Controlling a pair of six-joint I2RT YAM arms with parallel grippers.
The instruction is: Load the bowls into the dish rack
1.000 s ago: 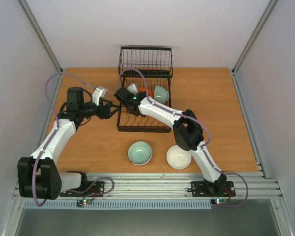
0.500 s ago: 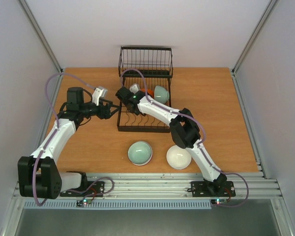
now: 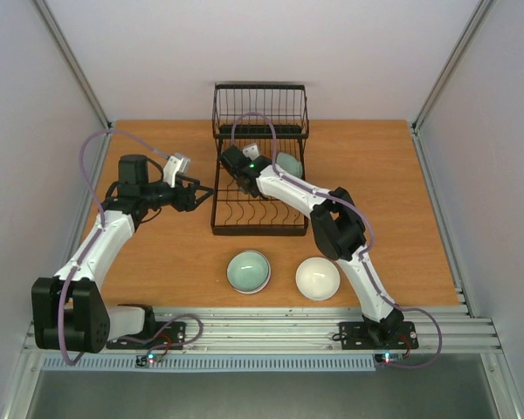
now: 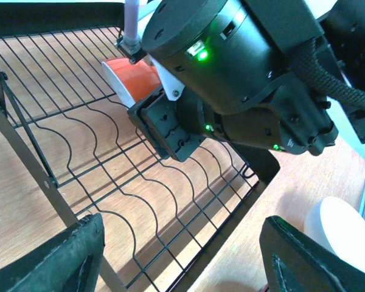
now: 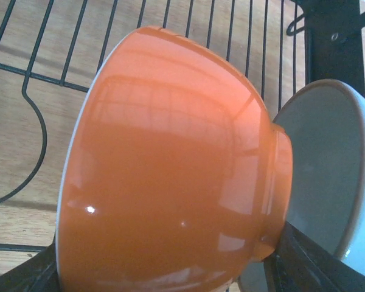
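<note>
Fingers (image 5: 316, 274) of the right gripper (image 5: 164, 277) clasp the orange bowl (image 5: 170, 164), unseen from above; left gripper (image 4: 188, 261) gapes empty

Dish rack (image 3: 258, 230) at far middle of table (image 3: 402, 192), basket section at rack's rear. In rack, on flat tray toward right rear, just before basket: edge-standing bowl (image 3: 288, 164). Immediately left of that, also in rack: tipped bowl (image 5: 170, 164), foot close against its neighbour, clasped between fingers of right gripper (image 5: 170, 271). Just beside rack's left rim: left gripper (image 3: 205, 190), fingers spread. On table before rack: left table bowl (image 3: 248, 271) before rack's middle, right table bowl (image 3: 318, 278) before rack's right corner, side by side, apart.
</note>
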